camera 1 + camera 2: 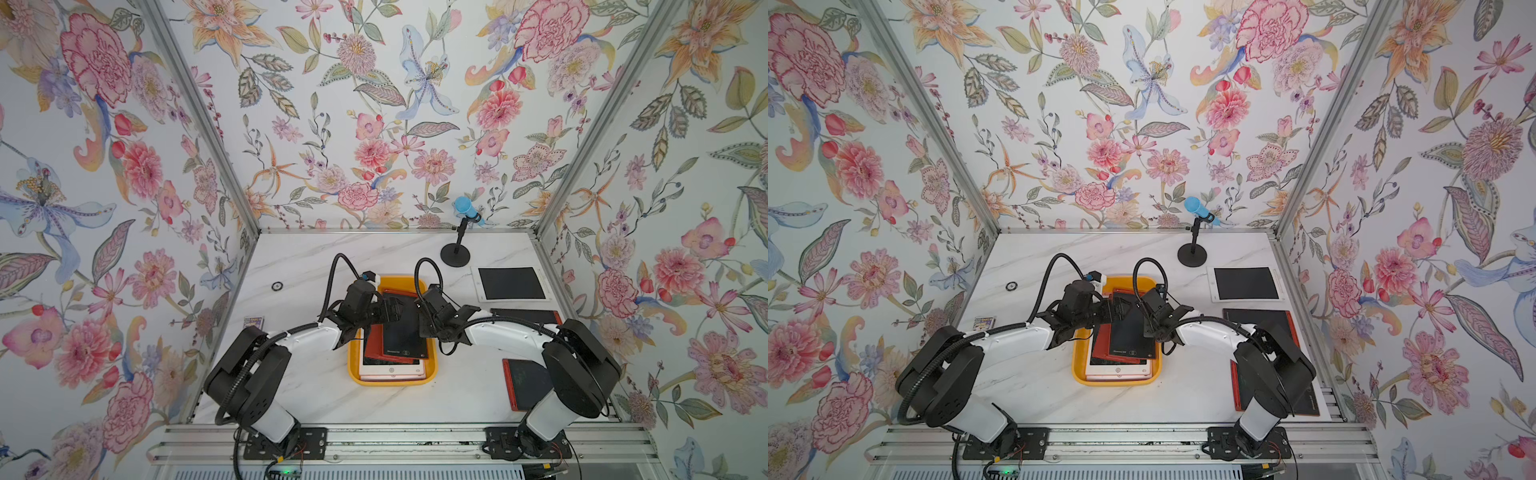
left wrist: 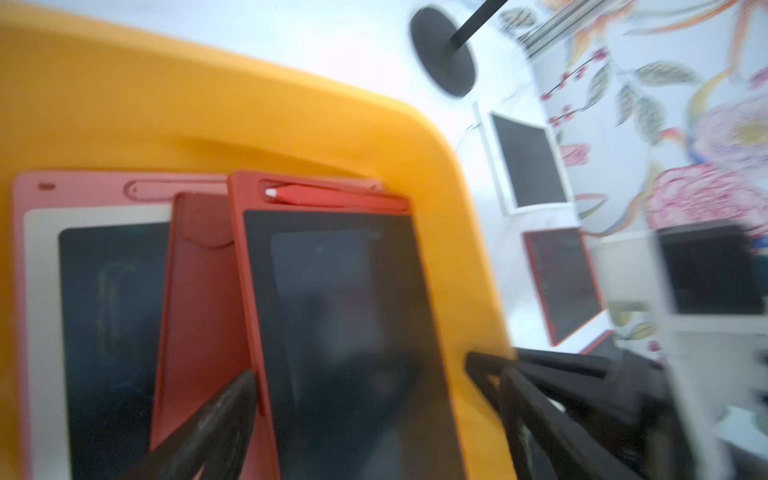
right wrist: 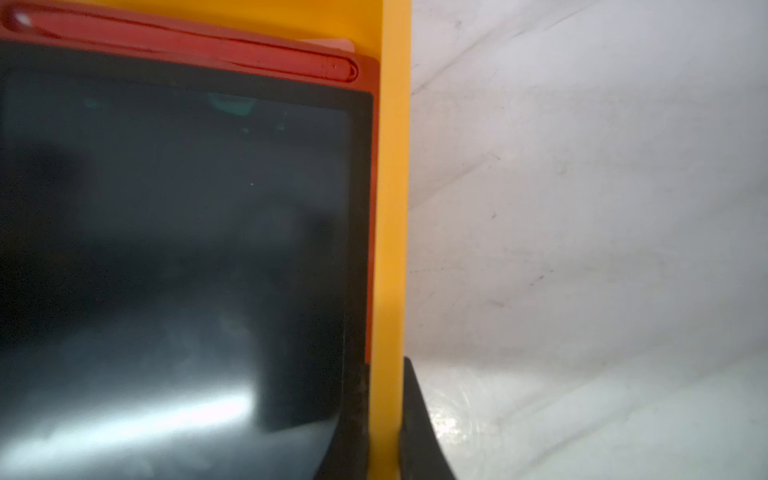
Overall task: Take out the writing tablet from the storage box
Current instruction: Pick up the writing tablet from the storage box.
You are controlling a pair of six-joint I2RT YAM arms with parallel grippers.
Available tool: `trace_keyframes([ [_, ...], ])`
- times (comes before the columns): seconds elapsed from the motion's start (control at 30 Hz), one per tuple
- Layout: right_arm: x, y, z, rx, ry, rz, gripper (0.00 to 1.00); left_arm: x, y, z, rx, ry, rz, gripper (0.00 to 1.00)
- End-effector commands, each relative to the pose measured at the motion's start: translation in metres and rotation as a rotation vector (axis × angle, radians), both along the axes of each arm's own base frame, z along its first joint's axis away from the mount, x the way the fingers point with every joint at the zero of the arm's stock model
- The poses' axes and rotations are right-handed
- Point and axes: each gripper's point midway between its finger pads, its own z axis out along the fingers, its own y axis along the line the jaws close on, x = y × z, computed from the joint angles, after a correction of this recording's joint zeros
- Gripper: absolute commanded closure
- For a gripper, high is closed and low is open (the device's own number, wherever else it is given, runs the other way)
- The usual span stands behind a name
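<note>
The writing tablet [image 1: 405, 336], red-framed and dark-screened, tops the stack [image 1: 390, 370] in the shallow yellow-orange plastic storage box [image 1: 392, 381] at mid-frame. The left gripper [image 2: 359, 370] gapes wide astride it (gripping nothing); the right gripper [image 3: 384, 449] clamps the box's wall.

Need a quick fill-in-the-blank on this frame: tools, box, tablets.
1. The right tool is ___ on the wall of the storage box.
2. The left tool stands ___, with the top tablet between its fingers.
3. The bottom tablet in the box has a ___ outer frame.
4. The microphone at the back has a ___ head.
Missing words: shut; open; pink; blue.
</note>
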Motion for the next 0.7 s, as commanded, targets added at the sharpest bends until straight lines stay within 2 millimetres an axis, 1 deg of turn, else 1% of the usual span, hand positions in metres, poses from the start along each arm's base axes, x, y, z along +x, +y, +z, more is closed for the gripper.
trace_keyframes([
  [0.0,0.0,0.017,-0.009,0.038,0.016,0.021,0.91,-0.018,-0.029,0.06,-0.232,-0.079,-0.123,0.08],
  [0.07,0.001,0.017,-0.009,0.038,0.015,0.019,0.91,-0.02,-0.029,0.063,-0.258,-0.076,-0.123,0.08],
  [0.13,0.002,0.018,-0.006,0.044,0.012,0.03,0.91,-0.021,-0.029,0.059,-0.247,-0.061,-0.122,0.08],
  [0.23,0.007,0.012,0.0,0.04,0.001,0.023,0.91,-0.018,-0.026,0.042,-0.188,-0.037,-0.112,0.08],
  [0.3,0.009,0.007,-0.001,0.043,0.001,0.0,0.91,-0.017,-0.023,0.031,-0.172,-0.022,-0.094,0.08],
  [0.37,0.008,0.008,-0.002,0.054,0.006,0.001,0.91,-0.016,-0.02,0.021,-0.146,-0.013,-0.08,0.09],
  [0.43,0.007,0.005,-0.002,0.05,0.004,-0.004,0.91,-0.015,-0.013,0.013,-0.08,-0.014,-0.059,0.1],
  [0.53,0.007,0.001,0.001,0.045,-0.007,-0.01,0.9,-0.008,0.016,-0.002,0.123,-0.029,0.02,0.09],
  [0.6,0.008,-0.001,0.002,0.039,-0.013,-0.012,0.9,-0.007,0.034,-0.012,0.237,-0.023,0.059,0.06],
  [0.67,0.008,-0.002,0.002,0.041,-0.014,-0.017,0.9,-0.01,0.038,-0.022,0.273,-0.007,0.055,0.05],
])
